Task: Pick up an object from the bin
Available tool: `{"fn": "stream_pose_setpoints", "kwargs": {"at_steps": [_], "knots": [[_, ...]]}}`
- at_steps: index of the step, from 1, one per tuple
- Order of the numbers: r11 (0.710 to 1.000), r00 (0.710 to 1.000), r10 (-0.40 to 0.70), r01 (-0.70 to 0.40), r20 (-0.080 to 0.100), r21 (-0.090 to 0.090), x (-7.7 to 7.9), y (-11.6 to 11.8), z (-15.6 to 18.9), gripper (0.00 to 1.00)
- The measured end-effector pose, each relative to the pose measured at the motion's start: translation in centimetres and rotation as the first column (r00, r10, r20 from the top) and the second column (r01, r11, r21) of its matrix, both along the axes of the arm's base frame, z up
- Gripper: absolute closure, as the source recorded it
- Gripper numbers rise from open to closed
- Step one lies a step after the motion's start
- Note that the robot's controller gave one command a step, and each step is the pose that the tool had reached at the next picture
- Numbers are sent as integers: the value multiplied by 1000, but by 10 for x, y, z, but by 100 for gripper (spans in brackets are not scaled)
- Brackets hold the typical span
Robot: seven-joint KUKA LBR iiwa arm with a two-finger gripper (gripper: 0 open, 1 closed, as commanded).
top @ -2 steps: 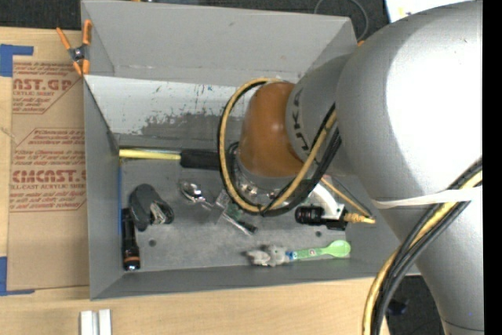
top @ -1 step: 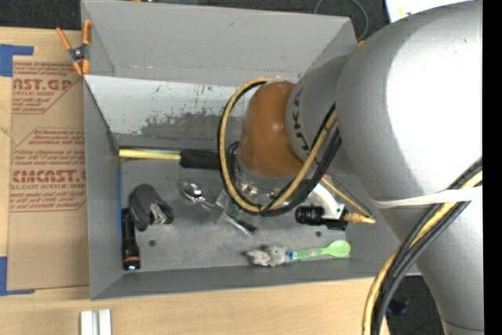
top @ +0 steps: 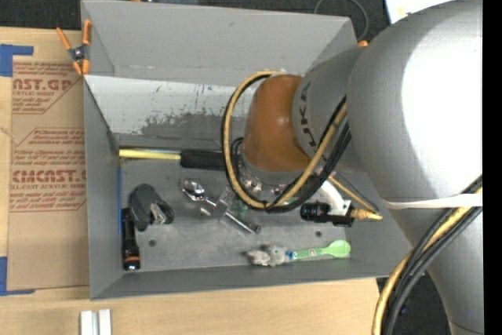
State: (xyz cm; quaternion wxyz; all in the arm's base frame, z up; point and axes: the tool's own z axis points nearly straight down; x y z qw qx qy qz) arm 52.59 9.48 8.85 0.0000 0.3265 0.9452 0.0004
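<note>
Over bin (top: pixel 100 192) middle, pincer (top: pixel 241 214), near silver spoon (top: pixel 194 191)

A bulky silver-grey arm casing (top: pixel 423 114), smooth and rounded, has a thin pale seam line (top: pixel 439 204) across its lower part. Its narrower grey link bears black "KUKA" lettering (top: pixel 304 128). Beyond that sits a glossy orange-brown domed wrist cover (top: pixel 271 121). Yellow and black cables (top: pixel 229 141) loop around the cover, bundled side by side, and a second yellow-and-black cable bundle (top: pixel 408 278) runs by the casing's lower edge. Under the cover is a ring of silvery metal fittings (top: pixel 255 186).
</note>
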Motion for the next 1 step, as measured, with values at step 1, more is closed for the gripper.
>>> {"fn": "stream_pose_setpoints", "kwargs": {"at_steps": [1], "knots": [[1000, 1000, 0, 0, 8, 1, 2, 1, 35, 100]]}}
